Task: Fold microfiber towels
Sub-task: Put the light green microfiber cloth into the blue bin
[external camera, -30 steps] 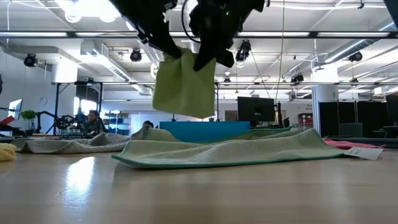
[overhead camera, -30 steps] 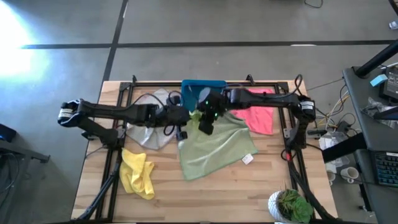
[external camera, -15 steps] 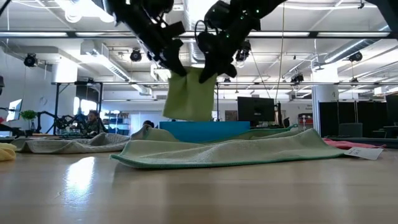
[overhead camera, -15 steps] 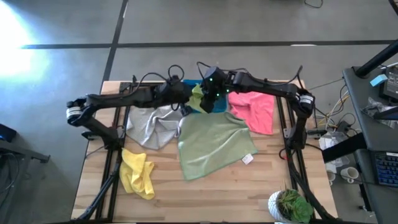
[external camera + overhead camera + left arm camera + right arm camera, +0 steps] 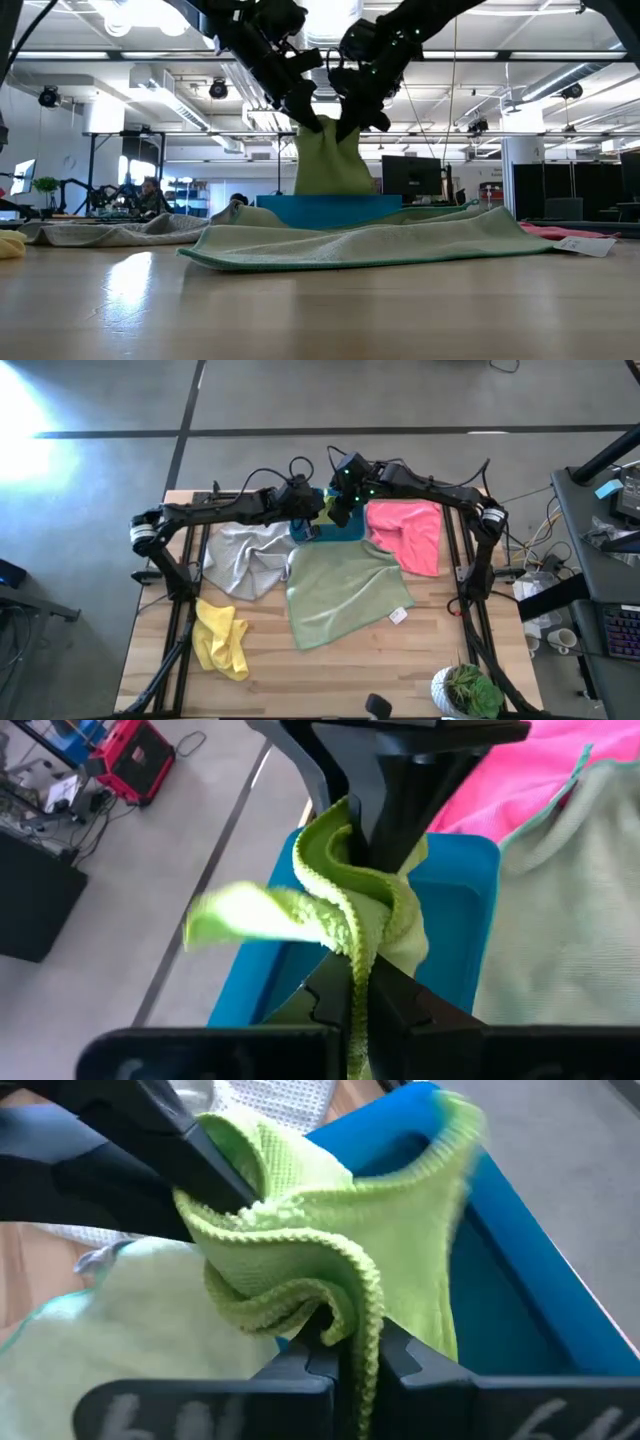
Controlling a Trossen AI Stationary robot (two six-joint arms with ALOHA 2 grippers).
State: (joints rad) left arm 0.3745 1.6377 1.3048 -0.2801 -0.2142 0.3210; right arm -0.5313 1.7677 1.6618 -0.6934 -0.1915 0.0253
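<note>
A folded bright lime green towel (image 5: 330, 165) hangs over the blue bin (image 5: 347, 531) at the table's far middle. My left gripper (image 5: 355, 1005) and my right gripper (image 5: 350, 1350) are both shut on its top, close together, left (image 5: 312, 510) beside right (image 5: 341, 508). The towel's lower end is hidden behind the bin's near wall (image 5: 330, 208) in the low view. The pale sage green towel (image 5: 345, 595) lies spread flat on the table in front of the bin. My left gripper pinches the lime towel's upper edge (image 5: 352, 955) between its two fingers, several bunched layers, coming slanting down from the table's left. The towel hangs below, clear of the table. My right gripper pinches the same top edge (image 5: 352, 1305) a short way to the right, on folded layers, slanting down from the table's right. The towel curls between the two holds and hangs slack beneath.
A grey towel (image 5: 245, 560) lies crumpled left of the sage one, a pink towel (image 5: 405, 535) right of the bin, a yellow towel (image 5: 222, 638) bunched near the front left. A potted plant (image 5: 465, 690) stands at the near right corner.
Both grippers have carried the lime towel toward the table's far edge, from above the sage towel to above the blue bin, staying shut on it. The towel still hangs between them; its lower end now dips behind the bin's near wall.
</note>
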